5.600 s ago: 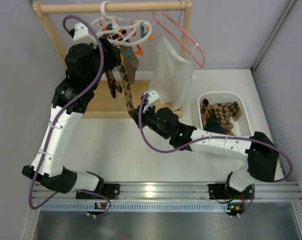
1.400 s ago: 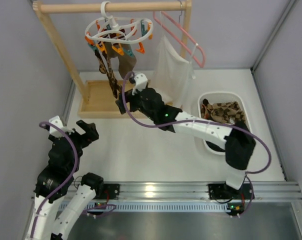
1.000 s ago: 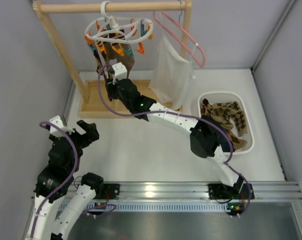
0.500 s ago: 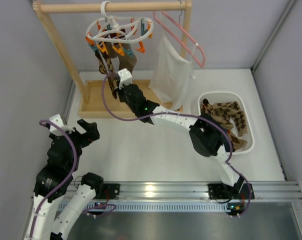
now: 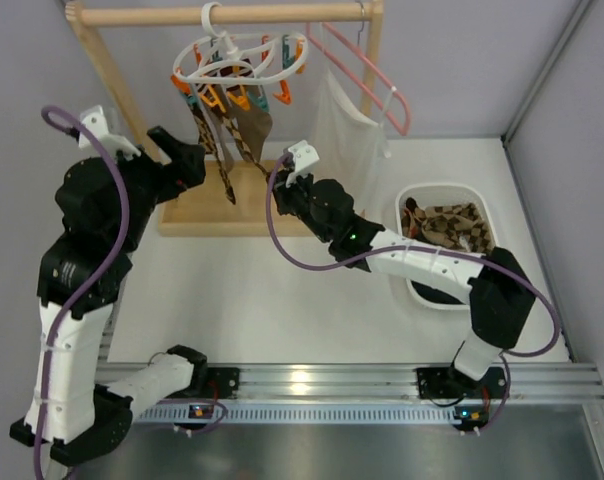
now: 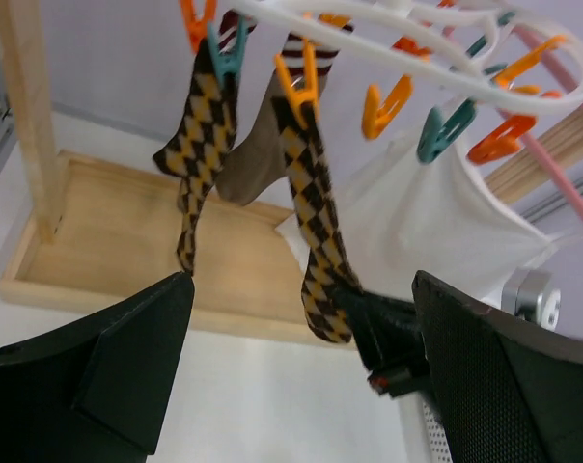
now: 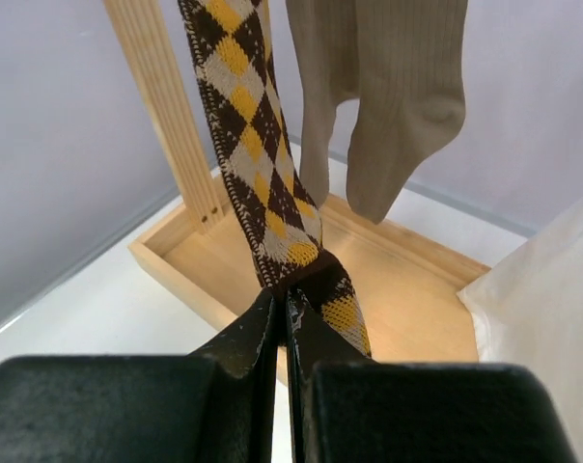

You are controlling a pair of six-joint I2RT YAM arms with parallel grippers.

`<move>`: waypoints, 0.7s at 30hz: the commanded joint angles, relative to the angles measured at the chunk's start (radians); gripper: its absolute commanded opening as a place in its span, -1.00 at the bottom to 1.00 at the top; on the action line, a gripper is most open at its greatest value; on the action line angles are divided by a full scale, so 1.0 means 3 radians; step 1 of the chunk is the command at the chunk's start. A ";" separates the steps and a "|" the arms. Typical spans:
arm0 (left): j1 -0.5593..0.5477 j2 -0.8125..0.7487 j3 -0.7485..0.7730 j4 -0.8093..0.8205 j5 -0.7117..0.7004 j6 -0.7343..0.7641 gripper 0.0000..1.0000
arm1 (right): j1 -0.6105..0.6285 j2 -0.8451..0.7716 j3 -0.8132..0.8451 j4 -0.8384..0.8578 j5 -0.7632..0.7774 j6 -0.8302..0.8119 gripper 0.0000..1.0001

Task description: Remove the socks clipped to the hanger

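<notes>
The white oval hanger (image 5: 240, 55) with orange and teal clothespins hangs from the wooden rod. Two argyle socks (image 5: 222, 150) and two plain brown socks (image 5: 259, 122) hang clipped to it. My right gripper (image 5: 285, 185) is shut on the toe of one argyle sock (image 7: 263, 174), which is stretched taut from an orange pin (image 6: 299, 77). The plain brown socks hang just behind. My left gripper (image 5: 187, 157) is open and empty, raised left of the socks. Its fingers (image 6: 127, 357) frame both argyle socks (image 6: 200, 145) and the hanger (image 6: 417, 58).
A pink wire hanger (image 5: 377, 85) holding a white cloth (image 5: 342, 140) hangs right of the socks. The wooden rack has a post (image 7: 166, 106) and a base tray (image 5: 197, 205). A white basket (image 5: 447, 190) at the right holds argyle socks (image 5: 452, 225).
My left arm has risen from low at the front left up to the socks' left side. My right gripper has drawn the gripped sock toe rightward.
</notes>
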State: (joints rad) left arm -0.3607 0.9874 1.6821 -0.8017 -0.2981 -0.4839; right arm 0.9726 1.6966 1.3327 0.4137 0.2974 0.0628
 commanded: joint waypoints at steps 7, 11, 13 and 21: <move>0.0011 0.1121 0.1009 0.0115 0.0165 0.0125 0.97 | 0.0000 -0.0624 -0.0402 -0.0044 -0.0342 0.0067 -1.00; 0.0016 0.1336 0.1147 0.0105 0.0094 0.0018 0.96 | 0.0000 -0.0752 -0.0535 -0.0044 -0.0388 0.0082 -1.00; 0.0016 0.1412 0.1199 0.0105 0.0023 -0.0028 0.95 | 0.0000 -0.0752 -0.0536 -0.0050 -0.0459 0.0092 -1.00; 0.0011 0.1637 0.1433 0.0110 -0.0371 -0.0034 0.82 | 0.0025 -0.0573 -0.0474 0.0007 -0.0582 0.0154 -1.00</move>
State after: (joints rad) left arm -0.3607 1.4574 2.0415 -0.7906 -0.3561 -0.4946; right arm 0.9730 1.5135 1.1770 0.3935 0.1574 0.0895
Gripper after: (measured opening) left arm 0.917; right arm 0.004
